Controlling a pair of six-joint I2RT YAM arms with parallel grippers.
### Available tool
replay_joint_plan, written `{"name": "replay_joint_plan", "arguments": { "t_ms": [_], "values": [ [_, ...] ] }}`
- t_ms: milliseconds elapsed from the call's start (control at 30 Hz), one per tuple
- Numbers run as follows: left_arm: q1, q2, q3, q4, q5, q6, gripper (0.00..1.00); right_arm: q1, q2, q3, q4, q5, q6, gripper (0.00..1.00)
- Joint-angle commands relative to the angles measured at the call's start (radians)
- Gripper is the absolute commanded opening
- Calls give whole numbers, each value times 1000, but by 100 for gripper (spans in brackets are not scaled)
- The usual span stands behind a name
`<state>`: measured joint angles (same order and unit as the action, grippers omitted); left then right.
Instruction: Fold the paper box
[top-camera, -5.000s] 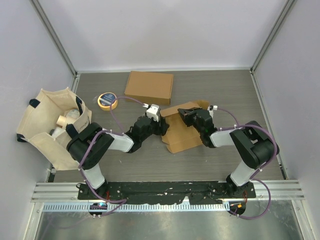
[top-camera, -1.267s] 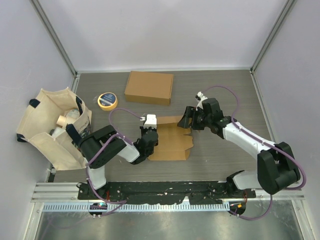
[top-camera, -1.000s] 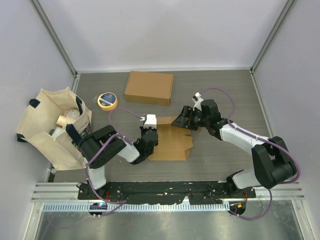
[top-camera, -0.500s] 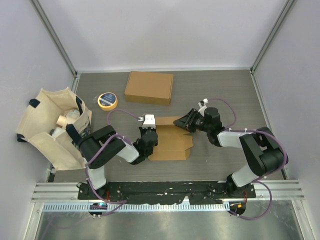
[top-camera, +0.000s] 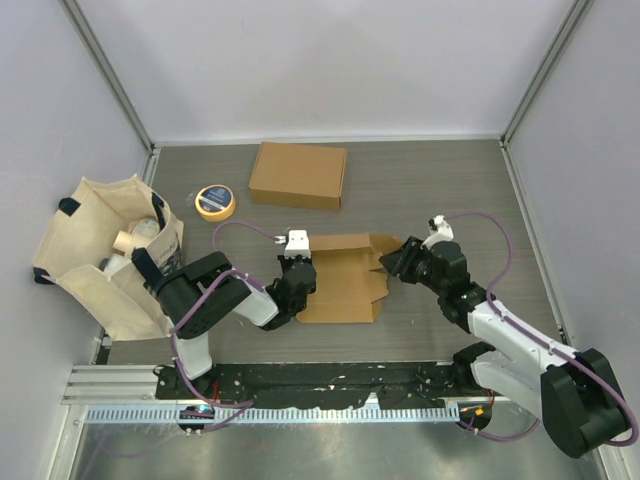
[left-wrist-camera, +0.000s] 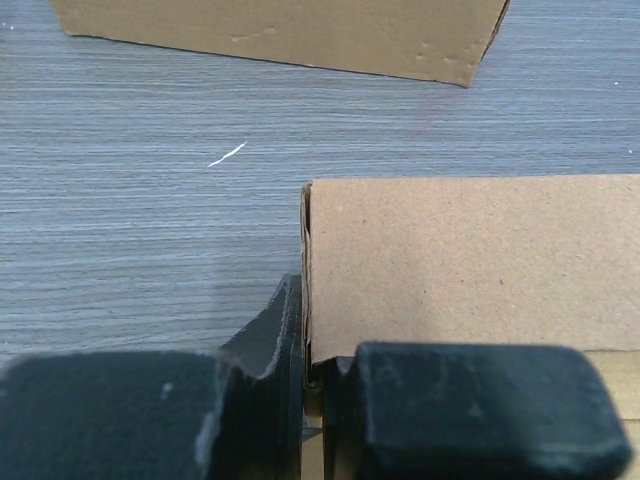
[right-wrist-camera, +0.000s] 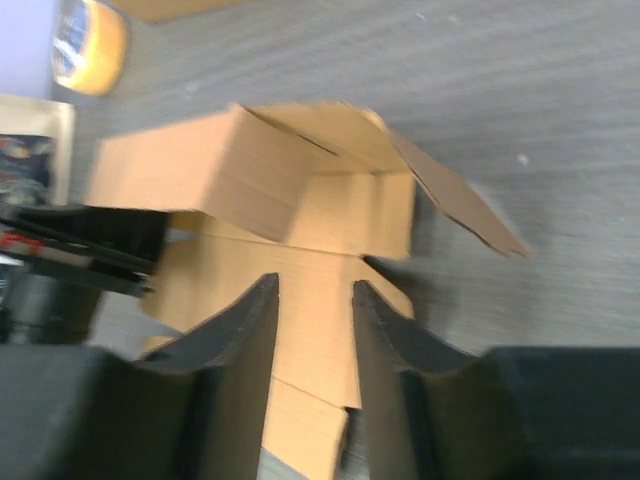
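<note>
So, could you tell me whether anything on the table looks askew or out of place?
Only the half-folded paper box: its right end flap splays outward at a slant instead of lying tucked in. The left claw is shut on the box's left edge; the right claw is open near the flap.

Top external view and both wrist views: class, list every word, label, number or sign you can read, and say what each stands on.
No text here can be read.
tape roll: dark label with pale print, too small to read.
cloth bag: items inside too small to show any print.
closed box: plain cardboard, no print visible.
part-folded box: plain cardboard, no print visible.
</note>
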<state>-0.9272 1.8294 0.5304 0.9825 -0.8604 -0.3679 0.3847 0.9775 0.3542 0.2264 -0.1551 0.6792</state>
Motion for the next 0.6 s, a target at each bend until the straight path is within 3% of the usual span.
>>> {"name": "replay_joint_plan", "arguments": {
  "t_ms": [0,100,133,200,467,567],
  "values": [
    [-1,-12,-7,-41,-14,-16,0,58,18,-38,-62,250,-67,29],
    [-2,-9,0,-45,-14,-13,0,143,101,23,-73,360,-134,12],
    [-4,-7,0,-47,-15,-11,0,182,125,57,-78,468,-162,8],
    [-2,-10,5,-51,-20,-9,0,201,189,87,-90,544,-173,1],
    [-9,-12,8,-64,-22,3,0,212,374,140,25,623,-184,1],
    [-12,-15,8,-68,-23,6,0,212,414,152,65,579,-197,1]
  ]
}}
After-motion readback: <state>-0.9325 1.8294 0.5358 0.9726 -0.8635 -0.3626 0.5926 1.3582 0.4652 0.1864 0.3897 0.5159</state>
